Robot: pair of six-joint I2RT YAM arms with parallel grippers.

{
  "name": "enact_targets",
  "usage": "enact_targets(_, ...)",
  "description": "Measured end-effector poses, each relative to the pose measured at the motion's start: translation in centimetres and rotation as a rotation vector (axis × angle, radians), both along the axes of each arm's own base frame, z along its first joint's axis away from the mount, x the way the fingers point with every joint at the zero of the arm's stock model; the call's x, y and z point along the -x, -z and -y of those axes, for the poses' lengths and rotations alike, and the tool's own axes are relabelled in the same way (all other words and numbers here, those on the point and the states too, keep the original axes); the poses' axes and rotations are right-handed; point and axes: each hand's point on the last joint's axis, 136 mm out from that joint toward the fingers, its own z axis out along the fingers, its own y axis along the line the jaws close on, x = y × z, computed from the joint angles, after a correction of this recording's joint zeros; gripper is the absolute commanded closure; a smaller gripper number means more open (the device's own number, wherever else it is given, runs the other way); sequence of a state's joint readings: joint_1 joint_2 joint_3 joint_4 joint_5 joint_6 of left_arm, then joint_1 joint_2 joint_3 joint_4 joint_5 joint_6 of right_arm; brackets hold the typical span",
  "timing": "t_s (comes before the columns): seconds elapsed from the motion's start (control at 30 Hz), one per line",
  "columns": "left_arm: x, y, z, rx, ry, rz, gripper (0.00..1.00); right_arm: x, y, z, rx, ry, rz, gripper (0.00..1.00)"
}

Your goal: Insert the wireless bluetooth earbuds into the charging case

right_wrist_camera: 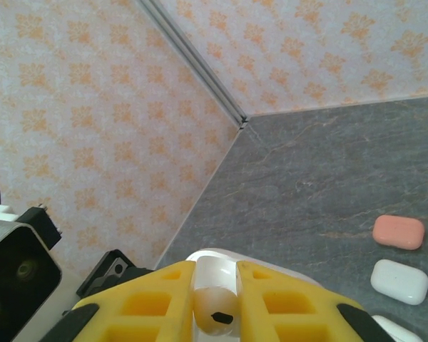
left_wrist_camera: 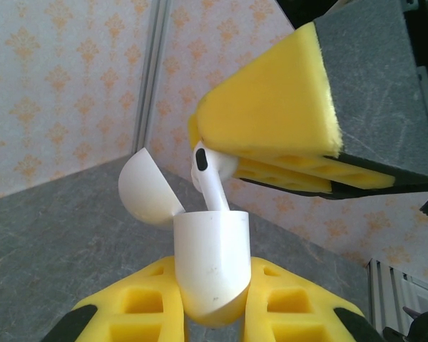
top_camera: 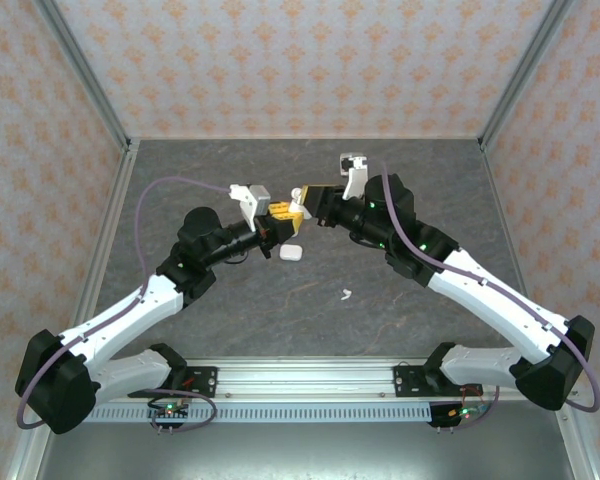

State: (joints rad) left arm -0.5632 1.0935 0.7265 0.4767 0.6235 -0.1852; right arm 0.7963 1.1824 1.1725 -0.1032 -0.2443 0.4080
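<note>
A: Status: left fingers [left_wrist_camera: 146,303] pinch the open charging case [left_wrist_camera: 210,260] at frame centre. Right fingers [left_wrist_camera: 271,107] pinch a white earbud [left_wrist_camera: 208,171], stem tip in the mouth.
B: Align the stem with its socket, press straight down, and release only once seated.

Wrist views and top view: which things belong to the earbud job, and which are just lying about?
In use: white open plastic charging case in the left tool; white stemmed plastic earbud in the right tool, stem at the case's mouth.
Lying about: closed coral-pink oblong case; closed white oblong case; small loose white piece, possibly an earbud.
</note>
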Motion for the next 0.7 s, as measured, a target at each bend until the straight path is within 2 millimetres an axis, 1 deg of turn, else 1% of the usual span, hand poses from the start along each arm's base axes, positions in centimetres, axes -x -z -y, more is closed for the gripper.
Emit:
enact_targets(0.13, 0.0, 0.0, 0.0, 0.0, 0.0, -0.001, 1.0, 0.1, 0.7, -0.7, 0.011, -0.024, -0.017, 0.8)
enact_targets(0.3, 0.0, 0.2, 0.0, -0.005, -0.002, -0.008, 1.0, 0.1, 1.0, -0.8, 0.017, -0.03, -0.024, 0.77)
enact_targets(0.4, 0.0, 0.2, 0.0, -0.006, -0.002, -0.009, 1.0, 0.3, 1.3, -0.8, 0.03, -0.038, -0.03, 0.72)
enact_targets(0.5, 0.0, 0.2, 0.0, -0.006, 0.0, -0.009, 1.0, 0.5, 1.5, -0.7, 0.06, -0.047, -0.032, 0.61)
enact_targets(0.6, 0.0, 0.2, 0.0, -0.005, -0.001, -0.008, 1.0, 0.7, 0.6, -0.5, 0.083, -0.055, -0.013, 0.53)
enact_targets(0.7, 0.0, 0.2, 0.0, -0.005, -0.001, -0.008, 1.0, 0.9, -1.4, 0.1, 0.079, -0.056, 0.03, 0.48)
